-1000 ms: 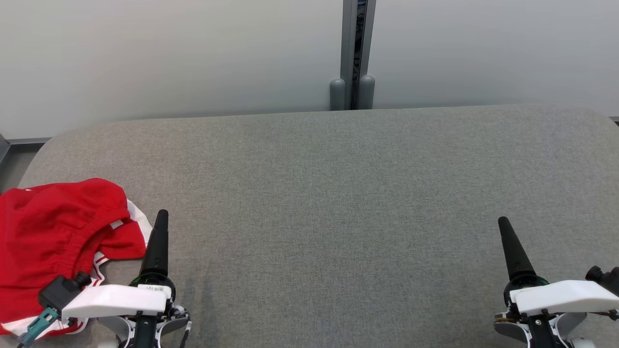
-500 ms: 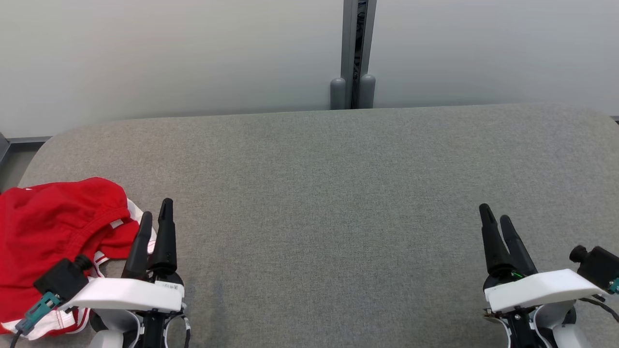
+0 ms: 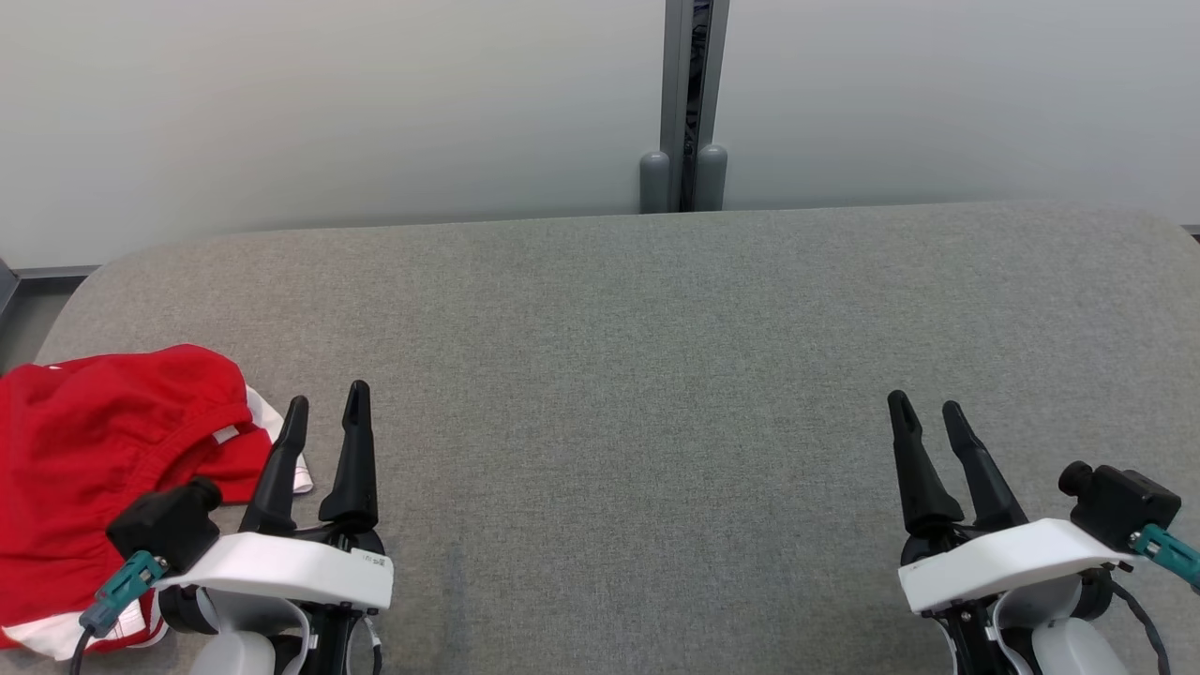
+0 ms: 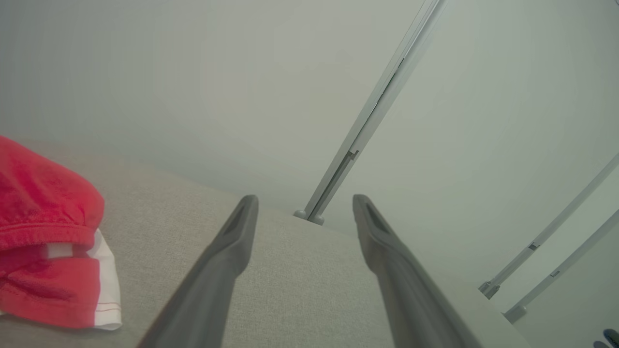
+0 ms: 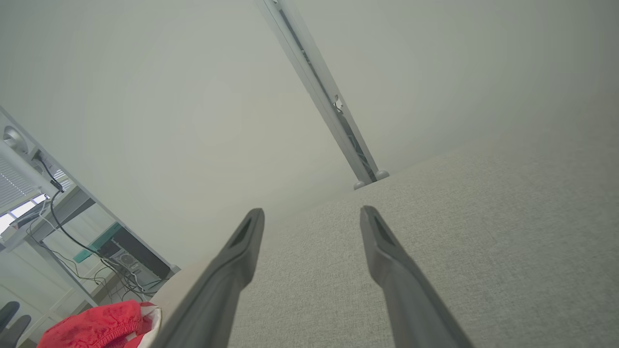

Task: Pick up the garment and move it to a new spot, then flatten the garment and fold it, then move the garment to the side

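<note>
The garment (image 3: 89, 459) is red with white trim and lies crumpled at the near left of the grey padded table (image 3: 637, 375). It also lies at the left edge of the left wrist view as the garment (image 4: 43, 241), and small at the bottom left of the right wrist view (image 5: 99, 328). My left gripper (image 3: 326, 401) stands open just right of the garment, its fingers empty and apart from the cloth (image 4: 304, 199). At the near right my right gripper (image 3: 925, 405) is open over bare table, empty (image 5: 312, 210).
A pale wall with a grey vertical post (image 3: 689, 103) backs the table. The table's left edge (image 3: 56, 323) drops off beside the garment. A desk with cables (image 5: 63, 217) stands off to the left of the table.
Both wrists have rolled, so each gripper now presents two separate fingers instead of one. The left gripper shifted slightly right and the right gripper slightly left. The garment has not moved.
</note>
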